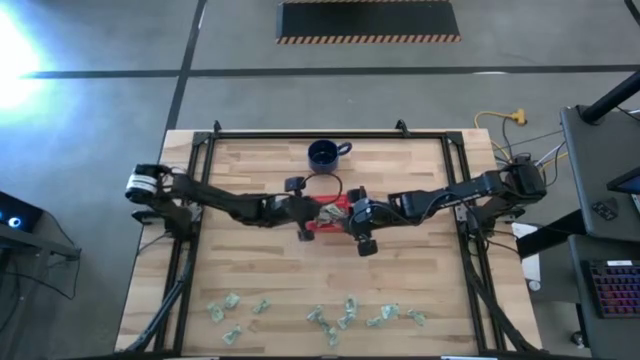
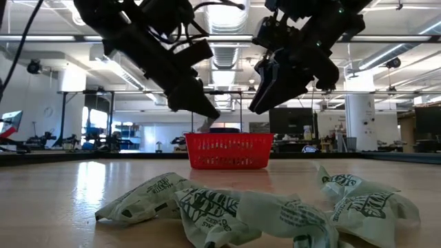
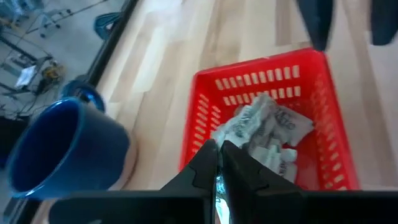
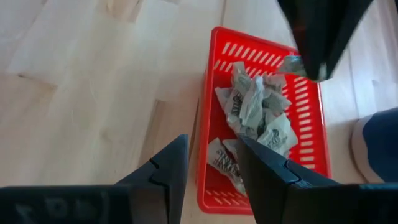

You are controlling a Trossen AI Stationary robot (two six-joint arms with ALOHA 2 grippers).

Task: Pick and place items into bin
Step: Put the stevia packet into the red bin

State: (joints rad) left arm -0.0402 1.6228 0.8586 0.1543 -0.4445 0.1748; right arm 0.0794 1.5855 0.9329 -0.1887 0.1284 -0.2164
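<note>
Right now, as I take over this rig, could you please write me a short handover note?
Left pincer: shut, above the red bin; a bit of wrapper seems pinched at its tip, hard to confirm.
Right pincer: open, empty, also over the bin.
Bin: mid-table, between both arms, with the blue mug just behind it.
Done: several crumpled wrappers already lie in the bin.
Left: many loose wrappers remain scattered along the table's near edge and still need picking and dropping in.
</note>
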